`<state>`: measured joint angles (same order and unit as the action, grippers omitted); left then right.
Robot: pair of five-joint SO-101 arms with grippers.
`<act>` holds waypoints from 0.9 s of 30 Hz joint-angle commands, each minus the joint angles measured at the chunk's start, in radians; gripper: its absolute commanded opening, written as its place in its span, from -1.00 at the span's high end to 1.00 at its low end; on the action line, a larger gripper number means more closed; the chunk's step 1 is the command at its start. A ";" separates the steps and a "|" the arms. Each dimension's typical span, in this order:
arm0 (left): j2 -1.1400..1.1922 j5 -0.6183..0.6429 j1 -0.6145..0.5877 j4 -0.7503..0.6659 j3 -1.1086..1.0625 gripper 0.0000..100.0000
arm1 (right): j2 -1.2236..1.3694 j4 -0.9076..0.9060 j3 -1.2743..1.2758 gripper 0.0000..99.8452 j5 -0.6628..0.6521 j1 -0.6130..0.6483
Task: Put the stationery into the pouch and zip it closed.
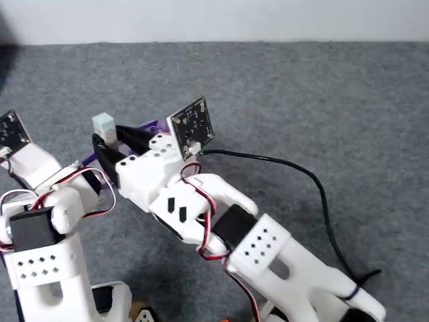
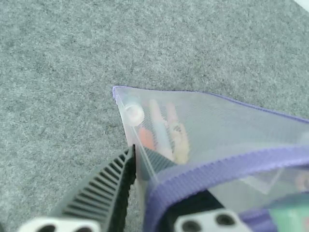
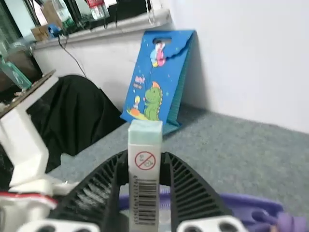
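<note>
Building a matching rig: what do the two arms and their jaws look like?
The left arm and right arm have white shells with small vent holes, black servo blocks and looped red, white and black wires. A black cable runs from the right arm's camera board. Jaws are black and ribbed.

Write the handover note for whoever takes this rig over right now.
Grippers: the left end effector is shut on the purple rim of the pouch, at one end of its mouth. The right end effector is shut on a small box with a pale green top, held upright just above the pouch's rim.
Done: several pens lie inside the pouch.
Left: lower the small box into the pouch and release it, then zip the pouch closed; the mouth looks open where the left end effector grips it.
</note>
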<state>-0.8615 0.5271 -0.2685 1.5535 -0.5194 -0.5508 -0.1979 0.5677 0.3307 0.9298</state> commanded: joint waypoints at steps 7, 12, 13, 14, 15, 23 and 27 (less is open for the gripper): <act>-0.003 0.011 -0.008 -0.006 0.005 0.97 | 0.039 0.059 0.058 0.98 -0.006 0.002; -0.003 0.011 -0.008 -0.006 0.005 0.97 | 0.005 0.051 0.138 0.81 -0.086 0.002; -0.003 0.011 -0.008 -0.006 0.005 0.97 | -0.008 0.033 0.137 0.75 -0.087 0.002; -0.003 0.011 -0.008 -0.006 0.005 0.97 | -0.030 0.010 0.135 0.70 -0.087 0.002; -0.003 0.011 -0.008 -0.006 0.005 0.97 | -0.056 -0.016 0.135 0.66 -0.087 0.002; -0.003 0.011 -0.008 -0.006 0.005 0.97 | -0.320 -0.271 0.135 0.73 -0.087 -0.038; -0.003 0.011 -0.008 -0.006 0.005 0.97 | -0.407 -0.354 0.135 0.78 -0.087 -0.041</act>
<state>-0.8600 0.5271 -0.2654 1.5535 -0.5194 -0.8853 -0.5063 0.7089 0.2555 0.9007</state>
